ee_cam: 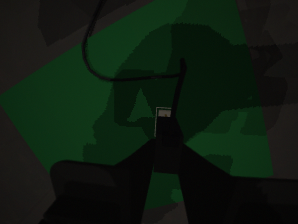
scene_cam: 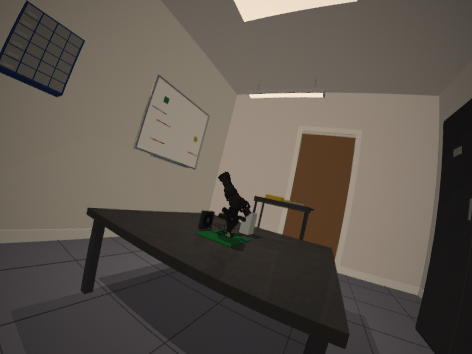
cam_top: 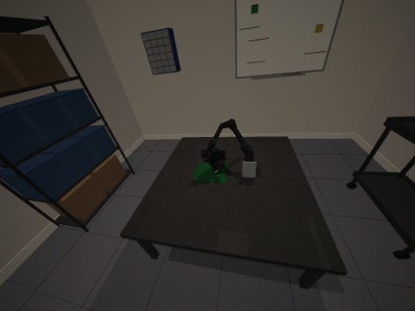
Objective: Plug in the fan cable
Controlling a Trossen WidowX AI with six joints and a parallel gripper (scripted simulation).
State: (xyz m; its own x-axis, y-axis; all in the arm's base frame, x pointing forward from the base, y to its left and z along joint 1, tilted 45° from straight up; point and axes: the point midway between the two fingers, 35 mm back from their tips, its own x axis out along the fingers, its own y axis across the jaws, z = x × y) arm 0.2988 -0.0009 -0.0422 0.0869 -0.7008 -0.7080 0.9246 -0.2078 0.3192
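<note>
The green board (cam_top: 202, 177) (scene_cam: 239, 242) (ee_cam: 65, 100) lies on the table. My gripper (cam_top: 215, 171) (scene_cam: 228, 234) (ee_cam: 165, 144) is shut on the dark plug (ee_cam: 170, 132) of the fan's cable, low over the board. The cable (ee_cam: 127, 79) runs from the plug in a bend and off the top of the wrist view. The small pale-rimmed header (ee_cam: 163, 111) shows just beyond the plug, which hides part of it. Whether the plug is above the header or in it I cannot tell. The black fan (scene_cam: 206, 220) stands behind the board in the exterior view.
A white box-like block (cam_top: 249, 169) (scene_cam: 248, 224) stands beside the board at the arm's base. The dark table (cam_top: 185, 220) (scene_cam: 280, 270) carries them all. A shelf rack and a cart stand off the table, to either side.
</note>
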